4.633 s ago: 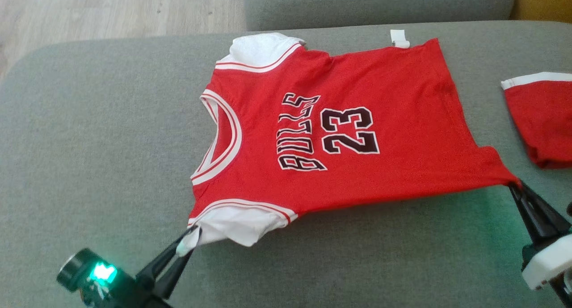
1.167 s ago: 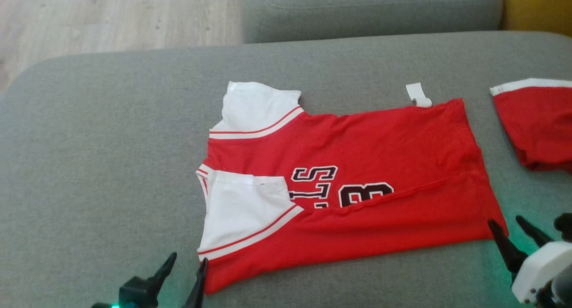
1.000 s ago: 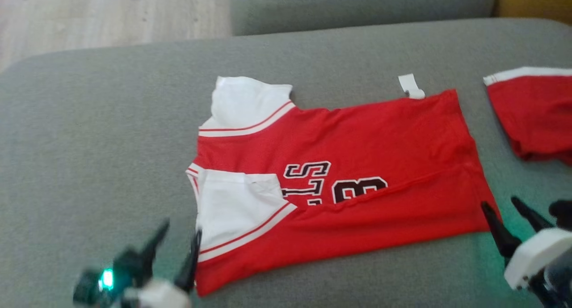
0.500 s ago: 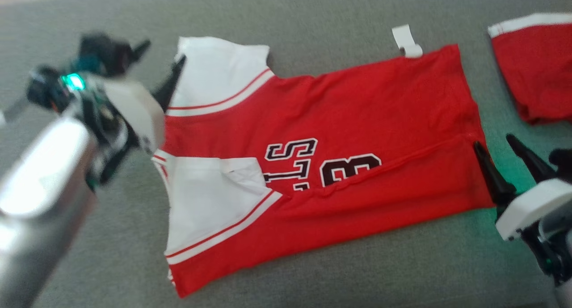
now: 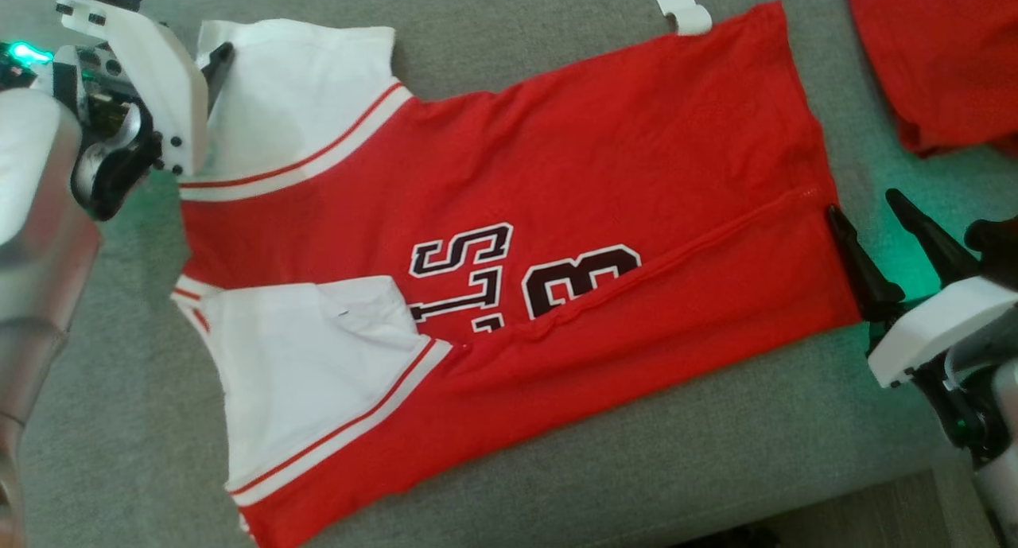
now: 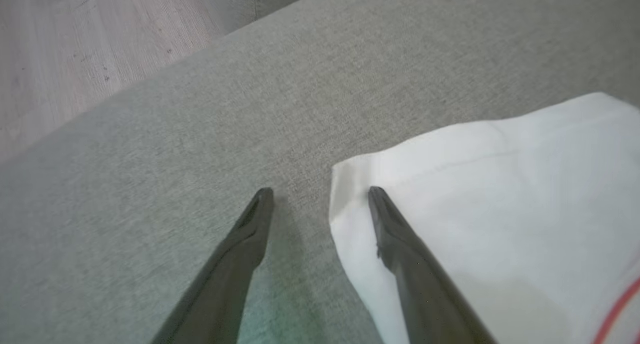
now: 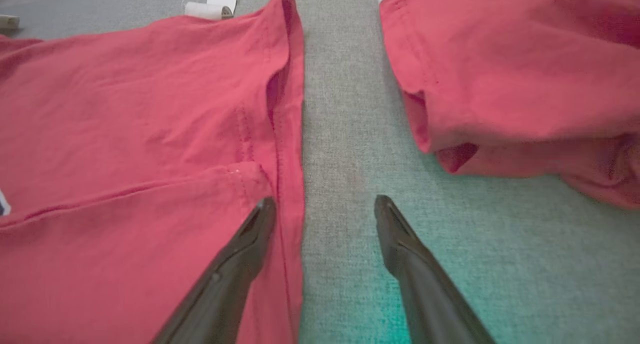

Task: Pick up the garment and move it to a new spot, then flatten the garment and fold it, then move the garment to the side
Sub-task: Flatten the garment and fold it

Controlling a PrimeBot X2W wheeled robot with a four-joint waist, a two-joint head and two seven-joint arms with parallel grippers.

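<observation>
Head view, looking down on grey sofa cushion [image 5: 716,437].

- Garment [image 5: 557,174]: red jersey with white sleeves, lying flat at centre of cushion, neck end toward 9 o'clock, hem toward 3 o'clock.
- Near long edge is folded up over the body. The fold line runs slantwise and covers the lower part of the dark lettering [image 5: 469,274] and number.
- Near sleeve [image 5: 302,373] lies turned over onto the red at 7 o'clock. Far sleeve [image 5: 294,95] is spread out at 10 o'clock.
- White label [image 5: 680,7] sticks out from the far hem corner at 12 o'clock.
- Second red piece [image 5: 938,63] at 2 o'clock, apart from the jersey, with a strip of bare cushion between.

Left wrist view: left gripper [image 6: 320,191] spread wide, holding nothing. One finger is over the corner of the far sleeve, the other over bare cushion. Cannot tell whether the tips touch cloth. Wooden floor [image 6: 75,59] at 10 o'clock.

Right wrist view: right gripper [image 7: 324,199] spread wide, empty. One finger is over the jersey's hem edge beside the fold, the other over cushion, with the second red piece toward 1 o'clock.
</observation>
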